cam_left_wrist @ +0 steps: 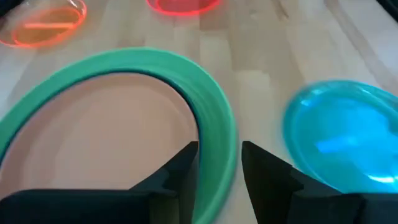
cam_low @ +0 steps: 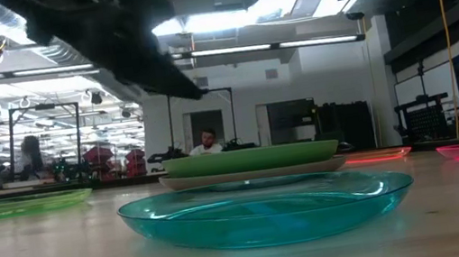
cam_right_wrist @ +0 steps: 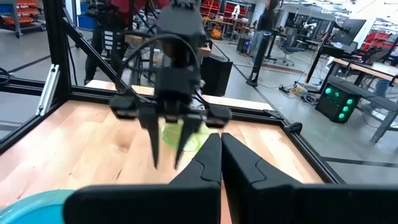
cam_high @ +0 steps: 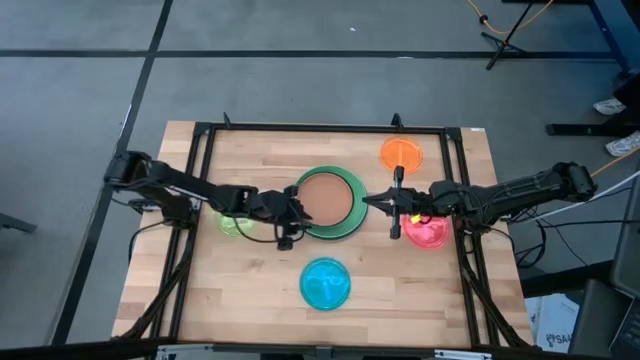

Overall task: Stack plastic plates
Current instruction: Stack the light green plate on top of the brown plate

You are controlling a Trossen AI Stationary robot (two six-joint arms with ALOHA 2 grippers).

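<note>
left gripper (cam_high: 296, 208) | jaws narrowly apart over green plate (cam_high: 352, 215) rim, mid-desk | right gripper (cam_high: 378, 202) | jaws together, empty | risk: grippers colliding across the stack

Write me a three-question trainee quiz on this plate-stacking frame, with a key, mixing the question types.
1. True or false: the brown plate lies inside the green plate.
2. Which small plate lies partly under the left arm?
A. orange plate
B. lime plate
C. blue plate
3. Fill in: the left gripper has its fingers ____, straddling the green plate's rim.

Key:
1. True.
2. B. The orange plate sits at the far edge, the blue plate near the front, and the pink-red plate lies under the right arm, whose right gripper is shut.
3. Open.
</note>
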